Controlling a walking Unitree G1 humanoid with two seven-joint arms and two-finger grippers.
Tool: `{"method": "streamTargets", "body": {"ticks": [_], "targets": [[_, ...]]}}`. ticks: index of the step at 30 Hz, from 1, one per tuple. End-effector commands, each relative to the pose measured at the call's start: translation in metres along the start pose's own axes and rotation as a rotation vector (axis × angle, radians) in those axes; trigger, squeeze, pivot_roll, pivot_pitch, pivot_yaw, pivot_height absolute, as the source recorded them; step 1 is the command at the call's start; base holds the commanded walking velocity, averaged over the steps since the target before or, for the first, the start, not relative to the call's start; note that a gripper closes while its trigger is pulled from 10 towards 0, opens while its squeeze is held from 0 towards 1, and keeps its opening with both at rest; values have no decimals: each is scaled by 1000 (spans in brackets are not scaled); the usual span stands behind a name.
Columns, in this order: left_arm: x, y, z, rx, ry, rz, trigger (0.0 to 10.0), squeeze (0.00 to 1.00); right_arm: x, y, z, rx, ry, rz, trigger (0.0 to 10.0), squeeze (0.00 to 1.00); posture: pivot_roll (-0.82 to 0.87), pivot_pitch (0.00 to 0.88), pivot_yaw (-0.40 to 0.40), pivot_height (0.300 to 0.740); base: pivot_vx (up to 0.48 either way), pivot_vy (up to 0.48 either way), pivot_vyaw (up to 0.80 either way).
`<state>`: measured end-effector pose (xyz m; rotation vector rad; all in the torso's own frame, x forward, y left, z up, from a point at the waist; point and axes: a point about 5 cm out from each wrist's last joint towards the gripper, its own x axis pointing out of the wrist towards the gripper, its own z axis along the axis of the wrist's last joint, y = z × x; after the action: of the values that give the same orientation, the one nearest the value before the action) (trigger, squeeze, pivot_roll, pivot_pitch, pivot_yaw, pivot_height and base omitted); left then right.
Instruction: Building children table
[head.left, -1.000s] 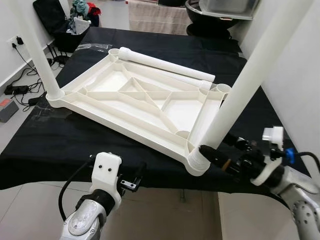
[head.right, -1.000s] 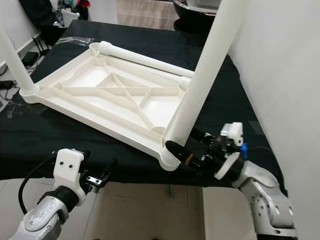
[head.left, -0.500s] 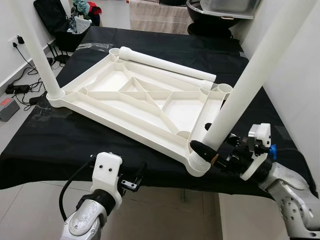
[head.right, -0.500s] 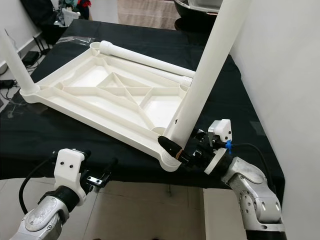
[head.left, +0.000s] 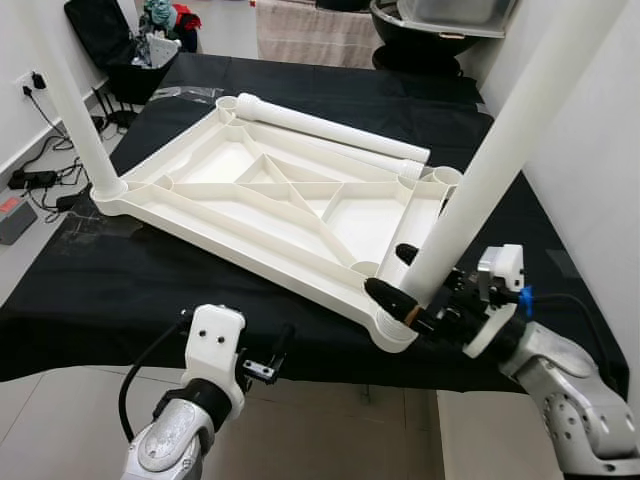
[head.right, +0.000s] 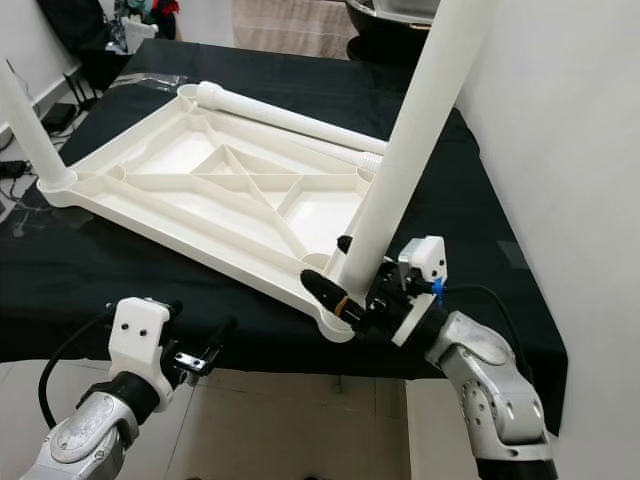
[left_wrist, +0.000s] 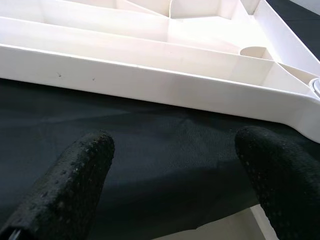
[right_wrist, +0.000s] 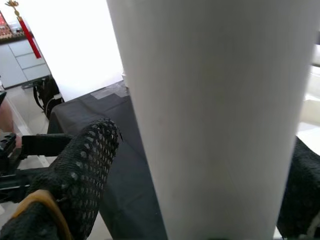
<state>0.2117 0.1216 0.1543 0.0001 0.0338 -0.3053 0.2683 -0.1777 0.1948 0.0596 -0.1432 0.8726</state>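
— Looking at your right gripper (head.left: 400, 272), where do you have it?

— You have it at the near right corner of the upturned tabletop (head.left: 250, 195), its two black fingers spread to either side of the upright leg (head.left: 470, 195), just above the corner socket (head.left: 395, 325). In the right wrist view the white tube stands between the fingers (right_wrist: 82, 165); you cannot tell there whether the pads press on it yet.

— And the rest of the table?

— The tabletop lies on the black cloth (head.left: 120, 280). Another leg (head.left: 75, 100) stands at the near left corner, and one more leg (head.left: 320, 130) lies loose along the far edge. Your left gripper (left_wrist: 170, 165) hangs spread by the near edge of the cloth, holding nothing.

— What can go wrong for you from here?

— Judging by its lean, the leg may not be fully seated. If you close off-centre, one finger pushes first and tips it further. If you twist hard, the light tabletop could slide on the cloth, or the smooth tube could slip between the pads.
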Motion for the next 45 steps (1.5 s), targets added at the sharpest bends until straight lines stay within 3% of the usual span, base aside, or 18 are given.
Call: {"method": "streamTargets", "body": {"ticks": [1, 16, 17, 20, 21, 40, 42, 45], "targets": [[-1, -1, -5, 2, 20, -1, 10000, 0, -1, -2, -3, 8, 12, -18, 10000, 0, 82, 178, -96, 740, 0, 0, 0], [-2, -1, -5, 2, 22, -1, 10000, 0, 1, -3, 0, -12, 0, -15, 10000, 0, 85, 171, -99, 740, 0, 0, 0], [-2, -2, -6, 2, 22, -2, 10000, 0, 2, -3, 1, -13, -2, -15, 6941, 0, 84, 171, -97, 740, 0, 0, 0], [-2, -2, -6, 3, 22, -3, 10000, 0, 2, -4, 1, -14, -2, -15, 6941, 0, 84, 171, -97, 740, 0, 0, 0], [-2, -2, -6, 3, 22, -4, 10000, 0, 2, -5, 1, -18, -2, -20, 0, 0, 86, 168, -100, 740, 0, 0, 0], [-1, -2, -5, 7, 15, -3, 10000, 0, 4, -7, -3, -52, 13, -69, 0, 0, 85, 163, -101, 740, 0, 0, 0], [0, 0, -3, 10, 9, 1, 10000, 0, 6, -16, -11, -90, 54, -199, 0, 0, 82, 165, -98, 740, 0, 0, 0], [0, 0, -3, 12, 8, 1, 10000, 0, 6, -19, -13, -98, 60, -235, 0, 0, 82, 165, -98, 740, 0, 0, 0]]}}
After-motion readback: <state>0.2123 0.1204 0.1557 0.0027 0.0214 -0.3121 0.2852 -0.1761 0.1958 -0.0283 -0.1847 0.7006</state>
